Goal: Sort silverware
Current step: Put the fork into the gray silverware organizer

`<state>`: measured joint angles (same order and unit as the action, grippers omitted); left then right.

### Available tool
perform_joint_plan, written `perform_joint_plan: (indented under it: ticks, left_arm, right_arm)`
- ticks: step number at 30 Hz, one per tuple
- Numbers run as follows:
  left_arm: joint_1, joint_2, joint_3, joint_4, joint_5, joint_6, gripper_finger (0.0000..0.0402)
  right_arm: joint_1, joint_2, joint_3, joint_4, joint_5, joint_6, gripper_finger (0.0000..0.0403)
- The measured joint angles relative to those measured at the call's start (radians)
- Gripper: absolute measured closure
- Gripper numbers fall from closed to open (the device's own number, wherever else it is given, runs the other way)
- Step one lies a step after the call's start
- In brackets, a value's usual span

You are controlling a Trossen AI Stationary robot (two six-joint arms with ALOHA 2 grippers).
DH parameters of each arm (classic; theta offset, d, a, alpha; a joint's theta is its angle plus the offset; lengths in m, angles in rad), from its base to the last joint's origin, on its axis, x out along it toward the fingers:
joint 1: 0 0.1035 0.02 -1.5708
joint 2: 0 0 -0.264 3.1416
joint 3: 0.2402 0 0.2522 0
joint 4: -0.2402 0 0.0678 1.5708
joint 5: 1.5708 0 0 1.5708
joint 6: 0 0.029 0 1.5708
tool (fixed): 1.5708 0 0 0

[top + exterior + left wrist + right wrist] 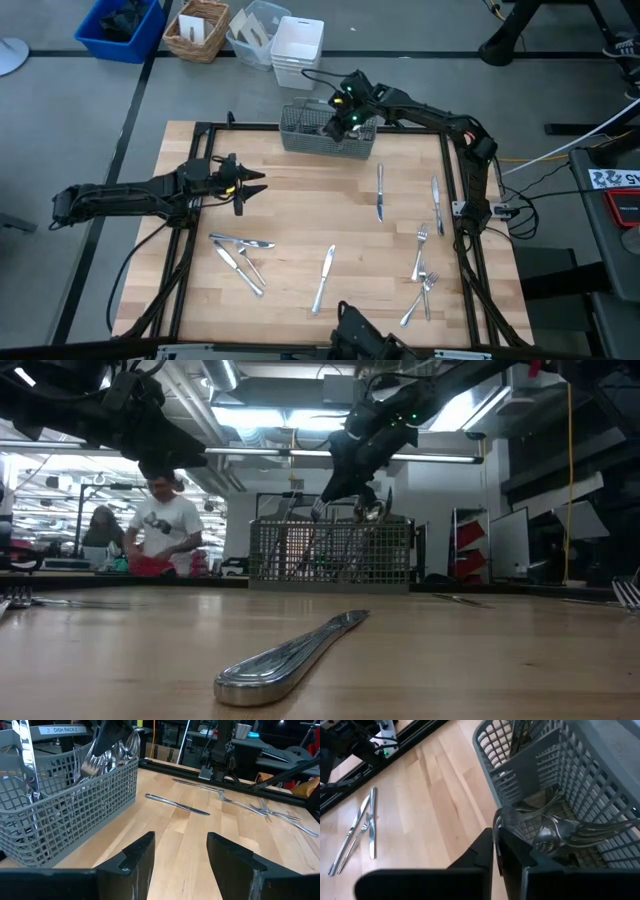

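The right tool (340, 118) hangs over the middle of the grey mesh caddy (300, 142), which stands at the far edge of the worktop (300, 215). In its wrist view the fingers are almost closed on a thin upright metal edge (496, 837), a piece of silverware poised at the caddy rim above the forks (580, 832) already inside. Whether the grip is firm or just loosening cannot be told.

The left tool (250, 186) hovers well to the caddy's near left, jaws wide apart and empty.

Unsorted silverware lies on the near side of the caddy: two knives (380, 190) to its near right, a group of forks (422, 275) further toward the front right, one knife (324, 277) near the front centre, and a cluster of pieces (240, 258) at the front left.

Risks, as judged:
- The piece sits right at the rim. If let go off-centre, it may fall outside the wall onto the worktop.
- It may drop into the wrong compartment, or jam against the forks there.
- A tool lifted away while caught on the mesh could drag or tip the caddy.
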<state>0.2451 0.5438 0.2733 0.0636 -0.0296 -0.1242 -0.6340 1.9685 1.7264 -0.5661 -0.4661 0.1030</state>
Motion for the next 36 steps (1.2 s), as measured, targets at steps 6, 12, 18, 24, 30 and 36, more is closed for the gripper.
perform_joint_plan:
  ticks: [6,12,18,24,30,36]
  left_arm:
    - [0.000,0.000,0.000,-0.004,0.000,0.000,0.0231]
    - [0.000,0.000,0.000,-0.066,0.000,-0.017,0.0231]
    - [-0.001,0.000,0.000,-0.083,0.000,-0.104,0.0231]
    - [-0.001,0.000,0.000,-0.069,0.000,-0.118,0.0231]
    - [-0.001,0.000,0.000,-0.062,0.000,-0.143,0.0231]
    - [-0.020,0.000,0.000,0.044,0.001,-0.178,0.0231]
  right_arm:
    - [-0.001,0.000,0.000,0.003,0.000,-0.002,0.0353]
    - [-0.001,0.000,0.000,0.031,0.001,-0.002,0.0309]
    - [-0.001,-0.001,0.001,0.050,0.004,-0.006,0.0271]
    - [-0.009,-0.057,0.002,0.042,0.084,-0.112,0.0268]
    - [-0.008,-0.137,0.002,0.040,0.197,-0.205,0.0267]
    - [-0.006,-0.234,0.002,-0.009,0.168,-0.320,0.0267]
